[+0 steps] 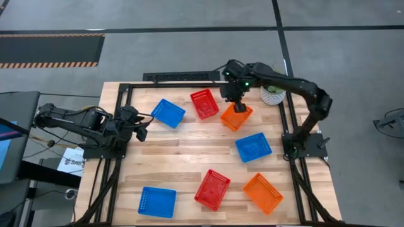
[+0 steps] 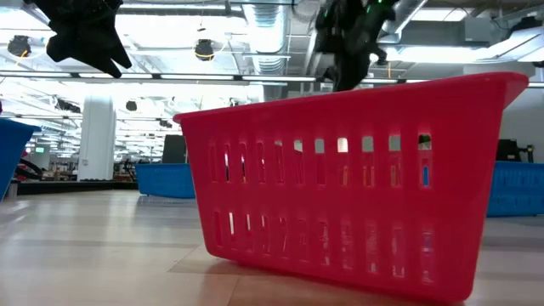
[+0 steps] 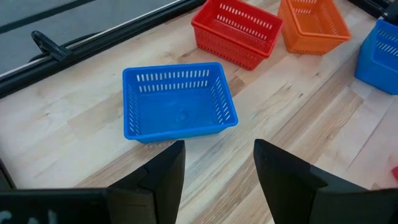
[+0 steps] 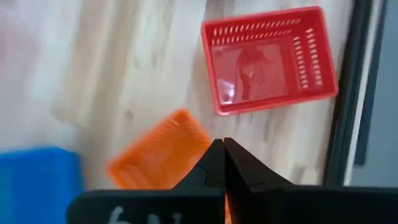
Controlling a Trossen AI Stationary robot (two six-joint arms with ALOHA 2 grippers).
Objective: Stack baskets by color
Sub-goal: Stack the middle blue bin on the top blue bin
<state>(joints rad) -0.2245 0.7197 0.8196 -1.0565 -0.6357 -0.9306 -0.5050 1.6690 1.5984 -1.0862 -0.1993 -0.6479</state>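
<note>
My right gripper is shut above an orange basket, which is turned cornerwise on the far half of the table. A red basket lies just to its left. My left gripper waits open and empty at the left edge. It looks at a blue basket resting flat. Other baskets rest on the table: blue, blue, red and orange. My right gripper holds nothing between its two fingers. The fingers come from above, slanting down. The basket spreads out below the fingertips. It rests on the table.
A white pot with a green plant stands at the far right, close to the right arm. A black frame rail borders the working area. Bare wood lies between the far and near rows of baskets.
</note>
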